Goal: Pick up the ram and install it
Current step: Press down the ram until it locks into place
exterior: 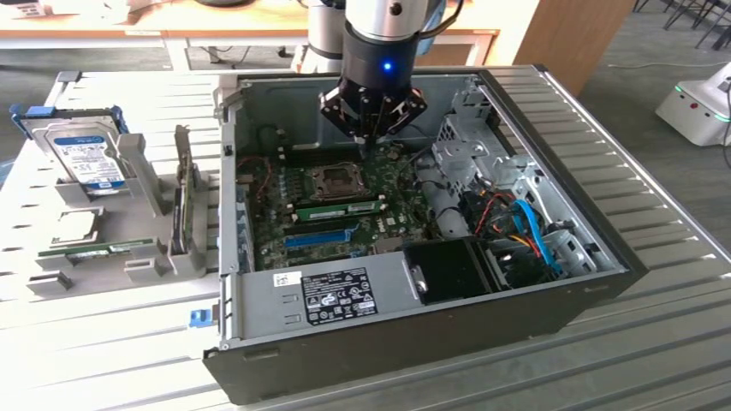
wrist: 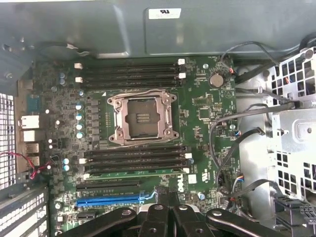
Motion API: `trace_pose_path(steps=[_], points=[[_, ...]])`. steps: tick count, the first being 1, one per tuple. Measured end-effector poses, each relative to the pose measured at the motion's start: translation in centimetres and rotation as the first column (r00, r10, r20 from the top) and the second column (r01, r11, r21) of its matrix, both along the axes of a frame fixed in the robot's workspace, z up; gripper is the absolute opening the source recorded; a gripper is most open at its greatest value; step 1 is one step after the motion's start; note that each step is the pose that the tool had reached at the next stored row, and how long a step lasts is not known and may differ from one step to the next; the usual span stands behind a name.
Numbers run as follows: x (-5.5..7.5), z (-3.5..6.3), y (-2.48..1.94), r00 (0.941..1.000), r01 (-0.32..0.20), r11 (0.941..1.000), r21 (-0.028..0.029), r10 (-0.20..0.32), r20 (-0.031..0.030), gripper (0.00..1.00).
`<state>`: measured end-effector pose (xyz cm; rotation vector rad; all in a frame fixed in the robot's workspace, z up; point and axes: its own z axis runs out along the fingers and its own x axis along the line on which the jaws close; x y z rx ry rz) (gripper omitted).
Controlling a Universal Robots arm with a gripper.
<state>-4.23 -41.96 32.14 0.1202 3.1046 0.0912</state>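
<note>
The big grey ridged table (exterior: 662, 342) holds the open computer case (exterior: 377, 342). Inside the case, my gripper (exterior: 368, 137) hangs above the green board (wrist: 197, 103), clenched on nothing. The ram (exterior: 339, 207) sits in a slot beside the metal socket (wrist: 143, 118).

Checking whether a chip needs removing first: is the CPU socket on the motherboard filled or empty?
Empty: the CPU socket shows bare contacts inside its metal frame, no chip or cooler.
</note>
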Motion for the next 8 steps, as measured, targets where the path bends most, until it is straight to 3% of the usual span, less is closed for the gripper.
trace_pose_path(steps=[5, 8], points=[[0.4, -0.02, -0.01, 0.9996, 0.0, 1.0, -0.0093, 0.0, -0.0282, 0.11], [0.43, -0.01, -0.01, 0.9995, 0.0, 1.0, -0.0097, 0.0, -0.031, 0.11]])
